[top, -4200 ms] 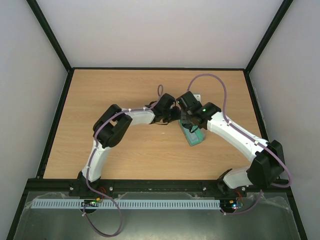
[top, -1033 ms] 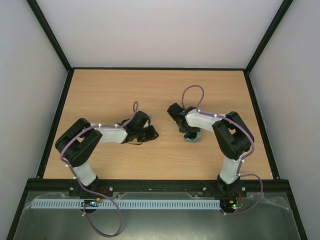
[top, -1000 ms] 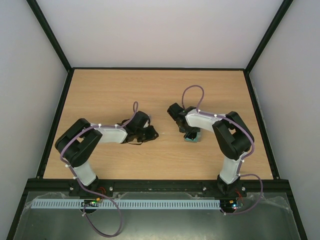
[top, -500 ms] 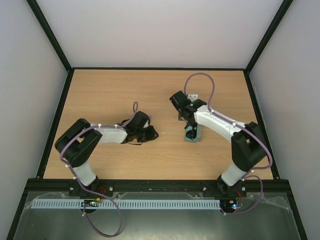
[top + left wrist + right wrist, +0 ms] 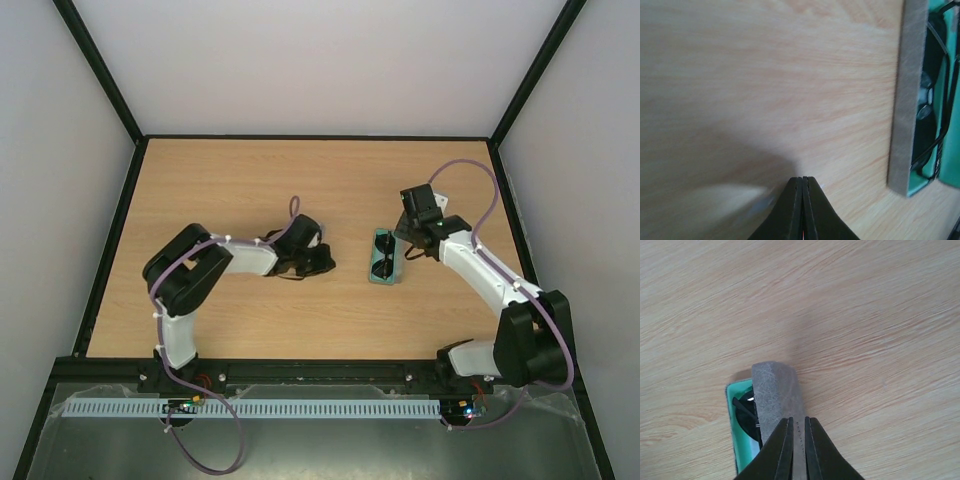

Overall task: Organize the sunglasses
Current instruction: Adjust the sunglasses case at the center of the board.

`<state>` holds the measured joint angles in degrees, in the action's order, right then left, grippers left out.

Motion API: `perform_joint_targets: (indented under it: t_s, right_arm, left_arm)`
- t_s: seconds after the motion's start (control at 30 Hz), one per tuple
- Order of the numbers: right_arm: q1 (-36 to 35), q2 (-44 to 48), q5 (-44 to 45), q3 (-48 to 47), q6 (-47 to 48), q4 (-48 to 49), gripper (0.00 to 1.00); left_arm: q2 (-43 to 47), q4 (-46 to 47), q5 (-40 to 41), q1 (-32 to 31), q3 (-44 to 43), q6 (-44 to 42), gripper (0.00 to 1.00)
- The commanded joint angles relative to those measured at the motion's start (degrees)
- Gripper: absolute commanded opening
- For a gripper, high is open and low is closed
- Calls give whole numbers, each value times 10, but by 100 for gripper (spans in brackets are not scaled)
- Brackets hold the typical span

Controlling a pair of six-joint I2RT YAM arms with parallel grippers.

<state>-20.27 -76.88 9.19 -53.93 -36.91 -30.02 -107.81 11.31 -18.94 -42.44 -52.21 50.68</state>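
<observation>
The sunglasses (image 5: 383, 256) lie inside the open grey, green-lined case (image 5: 374, 262) in the middle of the table, dark lenses up. In the left wrist view the sunglasses (image 5: 933, 95) show past the case's grey side wall (image 5: 905, 100). My right gripper (image 5: 406, 243) is at the case's right edge, shut on the grey lid flap (image 5: 775, 390), which stands up between its jaws (image 5: 798, 426); green lining (image 5: 741, 450) and part of the sunglasses (image 5: 747, 410) show beside it. My left gripper (image 5: 322, 263) is shut and empty, low over the wood left of the case; it also shows in its own wrist view (image 5: 803, 182).
A black frame (image 5: 110, 240) borders the wooden table (image 5: 230, 180), with white walls behind. Bare wood lies between my left gripper and the case. The light blue cloth is not in view.
My right arm swung from over the case to its right side and now pinches the lid flap, uncovering the sunglasses. My left gripper moved right, closer to the case.
</observation>
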Motion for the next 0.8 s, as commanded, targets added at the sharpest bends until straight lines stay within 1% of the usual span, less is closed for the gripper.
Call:
perform_joint_targets:
  t_s: [0.0,0.13,0.23,0.37,0.5,0.77]
  right_arm:
    - [22,5,-58,35,-6,58,9]
    - [34,-4,-79,57,-8,72,3]
    - [42,0,-104,79,-9,94,2]
    - [42,-22,-171,95,-5,133,2]
    - [41,-44,-217,112,-12,175,1]
    - [33,-99,-246,117,-11,219,1]
  left_arm:
    - [-65,-20,-11,-17,-72,-7,2]
    - [-118,-32,-16,-25,-134,-7,2]
    - [-139,-38,-17,-29,-157,-5,2]
    - [-154,-40,-16,-33,-170,-2,2]
    - [-165,-41,-15,-34,-175,-4,2]
    - [-185,-39,-15,-38,-186,-1,2]
